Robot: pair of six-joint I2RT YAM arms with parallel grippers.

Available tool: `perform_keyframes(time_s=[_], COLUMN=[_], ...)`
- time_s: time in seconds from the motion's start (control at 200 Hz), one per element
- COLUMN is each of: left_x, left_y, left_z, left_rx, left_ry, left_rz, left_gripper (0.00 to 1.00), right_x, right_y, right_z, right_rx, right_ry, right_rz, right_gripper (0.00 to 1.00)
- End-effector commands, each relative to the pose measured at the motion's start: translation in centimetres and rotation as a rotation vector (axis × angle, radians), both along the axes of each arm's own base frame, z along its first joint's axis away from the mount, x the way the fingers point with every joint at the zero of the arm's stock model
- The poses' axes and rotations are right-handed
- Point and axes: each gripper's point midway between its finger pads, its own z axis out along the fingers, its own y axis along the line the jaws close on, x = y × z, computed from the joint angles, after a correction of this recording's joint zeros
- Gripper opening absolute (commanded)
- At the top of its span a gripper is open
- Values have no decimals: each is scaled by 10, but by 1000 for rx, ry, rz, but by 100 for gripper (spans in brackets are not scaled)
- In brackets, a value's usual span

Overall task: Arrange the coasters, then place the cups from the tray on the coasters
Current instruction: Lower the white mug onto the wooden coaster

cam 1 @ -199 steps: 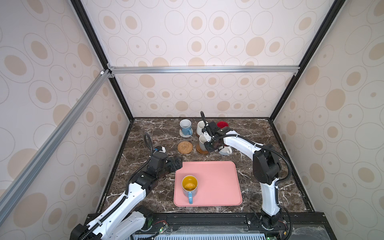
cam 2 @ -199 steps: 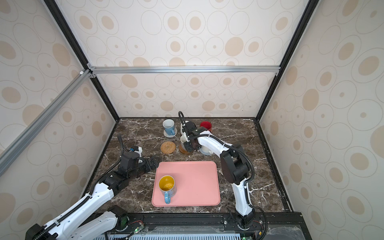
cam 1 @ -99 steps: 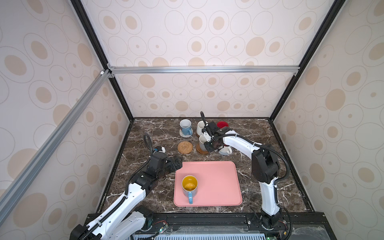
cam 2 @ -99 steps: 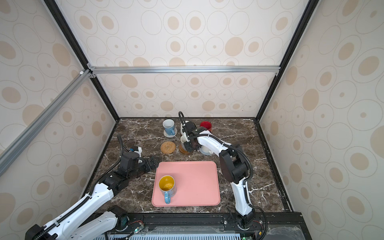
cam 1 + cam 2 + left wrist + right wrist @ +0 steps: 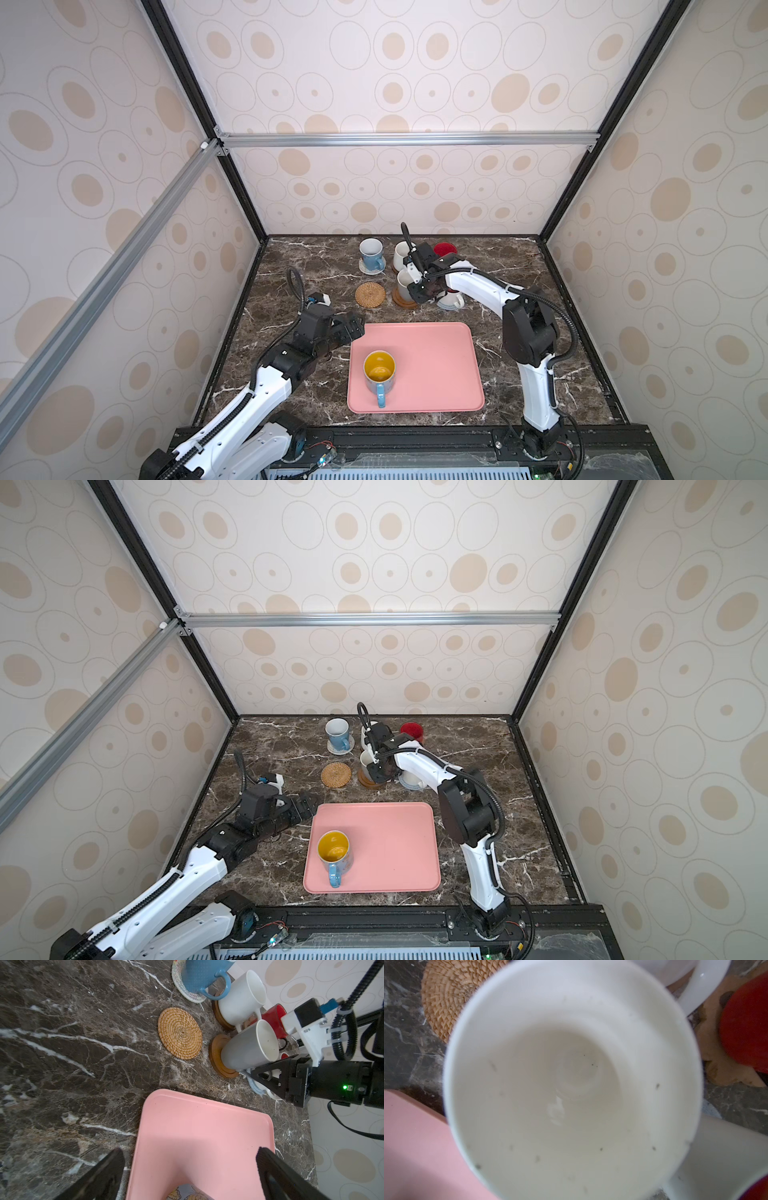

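Tabletop was crowded at the back.

Pink tray carried one cup only, the blue mug with yellow inside.

Left end effector hung released, jaws wide, at the tray's far left corner.

Right end effector sat at the handle side of a white mug. That mug stood upright on a brown disc coaster. Could not tell if it was grasping the handle or had let go.

Judgement: placement looked done, so the release mattered.
- Open fully, then lift clear without dragging the handle.
- The white mug with red inside stood just beside, so no sideways swing.

Rattan coaster lay bare, likely for the last mug.
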Motion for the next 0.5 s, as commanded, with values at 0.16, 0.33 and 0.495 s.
perform_keyframes(time_s=[0.16, 0.33, 0.495], left_x=[1, 1, 3], left_y=[5, 5, 5], left_z=[8, 10, 13], left_rx=[-5, -3, 6], left_ry=[-9, -15, -23], left_rz=[25, 23, 19], left_gripper=[100, 100, 100], right_x=[5, 2, 0], right_y=[4, 4, -1], right_z=[6, 13, 26], right_rx=[31, 42, 47], right_ry=[-4, -10, -34], right_rz=[-1, -4, -11], right_gripper=[30, 36, 41])
